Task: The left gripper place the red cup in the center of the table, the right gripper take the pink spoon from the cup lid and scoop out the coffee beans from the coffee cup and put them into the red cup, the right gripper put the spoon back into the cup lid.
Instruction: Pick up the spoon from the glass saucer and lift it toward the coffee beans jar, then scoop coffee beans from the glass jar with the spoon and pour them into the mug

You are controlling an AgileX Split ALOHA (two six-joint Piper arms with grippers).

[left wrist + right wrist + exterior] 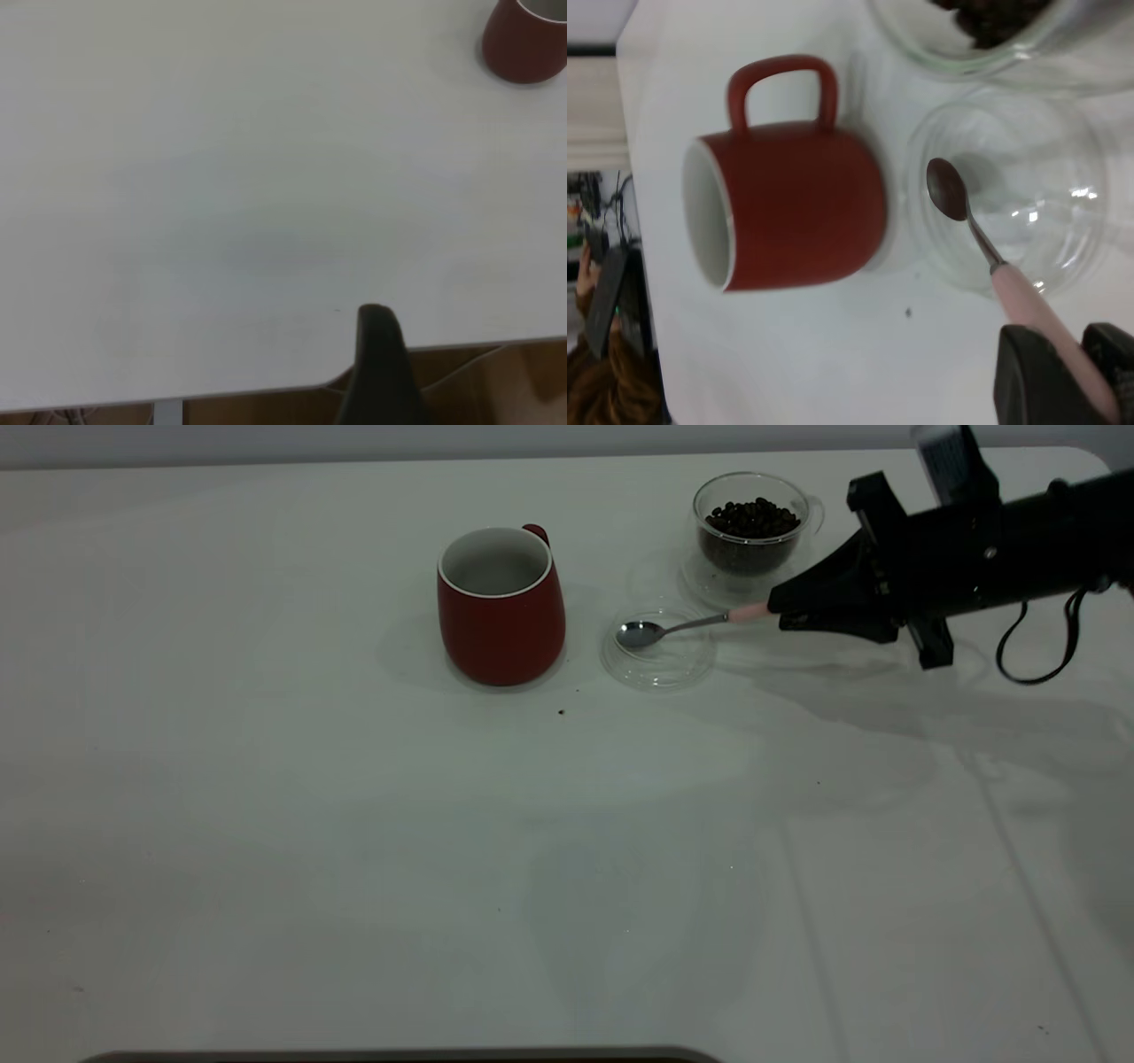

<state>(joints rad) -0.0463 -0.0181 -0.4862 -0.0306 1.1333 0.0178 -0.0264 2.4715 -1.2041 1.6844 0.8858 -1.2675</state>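
At table centre: spoon gripped over the lid.

From 3 o'clock, the right gripper [784, 613] has its 2 fingers closed on the handle of the pink spoon [678, 629], whose bowl sits in the cup lid [658, 662]. Just at 9 o'clock of the lid stands the red cup [500, 607] on the table [354, 850]; at 1 o'clock, the coffee cup [751, 536] holds the coffee beans [751, 517]. Left gripper [376, 372]: fingers' state cannot be told.

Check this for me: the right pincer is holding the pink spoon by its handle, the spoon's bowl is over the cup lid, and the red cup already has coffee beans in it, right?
Not quite. The red cup is empty, its white inside bare in the exterior view. The rest stands: the right pincer grips the pink spoon by its handle, bowl over the cup lid.
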